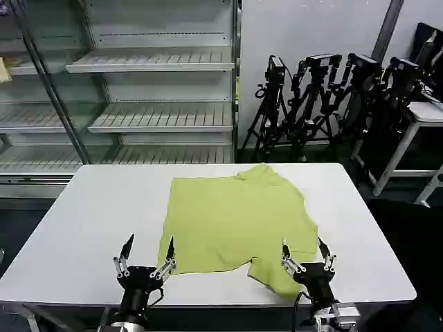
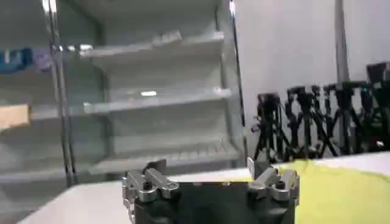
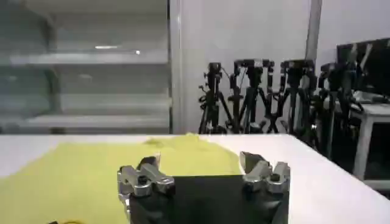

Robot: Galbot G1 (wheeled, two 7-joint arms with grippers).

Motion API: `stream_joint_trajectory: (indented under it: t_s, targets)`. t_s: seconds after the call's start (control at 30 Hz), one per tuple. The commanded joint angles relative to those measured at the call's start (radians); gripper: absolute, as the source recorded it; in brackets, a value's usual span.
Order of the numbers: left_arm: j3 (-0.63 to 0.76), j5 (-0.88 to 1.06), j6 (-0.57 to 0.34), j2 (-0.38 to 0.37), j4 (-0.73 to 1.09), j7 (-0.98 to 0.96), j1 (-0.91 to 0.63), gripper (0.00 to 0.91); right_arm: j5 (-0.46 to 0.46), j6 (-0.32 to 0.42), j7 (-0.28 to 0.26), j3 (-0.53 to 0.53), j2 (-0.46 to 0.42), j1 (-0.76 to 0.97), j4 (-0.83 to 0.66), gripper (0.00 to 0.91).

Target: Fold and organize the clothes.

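The lime T-shirt [image 1: 235, 218] lies spread on the white table [image 1: 90, 221], its body roughly flat, a bunched sleeve at the back and a flap hanging toward the front right. My left gripper [image 1: 148, 249] stands open at the table's front edge, its right finger over the shirt's front left corner. My right gripper [image 1: 304, 248] is open too, over the shirt's front right flap. The shirt's fabric [image 2: 341, 189] lies to one side of the open left gripper [image 2: 207, 172]. In the right wrist view, lime cloth [image 3: 91, 170] stretches out behind the open right gripper [image 3: 200, 163].
Empty metal shelving [image 1: 152, 90] stands behind the table. Several black tripods [image 1: 325, 97] lean against the wall at back right, beside a white side table [image 1: 422, 117]. Bare tabletop spreads to the shirt's left and right.
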Motion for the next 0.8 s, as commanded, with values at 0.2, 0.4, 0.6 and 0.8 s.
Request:
stream_joint_trajectory:
  t_s: [0.2,0.4,0.6,0.8]
  targets:
    - [-0.029,-0.061,0.305,0.084,0.069,0.046,-0.059,0.907,-0.076,-0.109,0.024,-0.032,0.007,-0.108,-0.023,0.907]
    - [-0.022,-0.1,0.306,0.105,0.102,0.044,-0.088,0.907,-0.101,-0.123,0.033,-0.084,0.015,-0.135,-0.006,0.907]
    - [-0.014,-0.122,0.307,0.107,0.133,0.03,-0.114,0.685,-0.097,-0.13,0.054,-0.099,0.024,-0.135,-0.013,0.423]
    - [-0.004,-0.161,0.307,0.108,0.182,0.015,-0.133,0.03,-0.076,-0.134,0.06,-0.097,0.025,-0.135,-0.013,0.111]
